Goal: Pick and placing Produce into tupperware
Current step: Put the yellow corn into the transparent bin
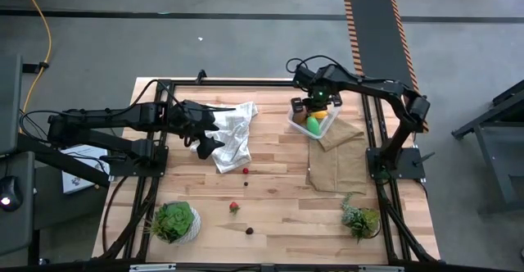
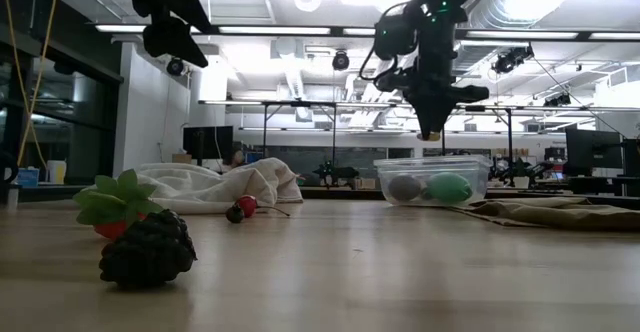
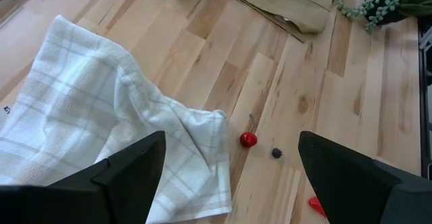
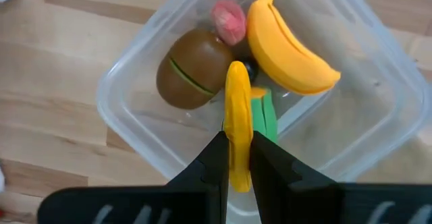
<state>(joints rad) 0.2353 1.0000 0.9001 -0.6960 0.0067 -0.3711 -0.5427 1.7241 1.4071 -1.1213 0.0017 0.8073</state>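
Right gripper [image 4: 236,158] above the tupperware [image 4: 128,126], in the middle of the frame.
Its 2 fingers pinch a thin yellow piece [image 4: 237,109]; banana [image 4: 287,48] and kiwi [image 4: 194,69] lie inside. Left gripper [image 3: 229,173] hangs released over the checked cloth [image 3: 94,109].

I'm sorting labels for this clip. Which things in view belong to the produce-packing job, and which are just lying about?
Job:
- tupperware holding banana, kiwi, pink piece, green piece
- yellow piece in right gripper
- loose cherry, dark berry, strawberry, blackberry

Lying about:
- checked cloth
- brown cloth
- potted plants
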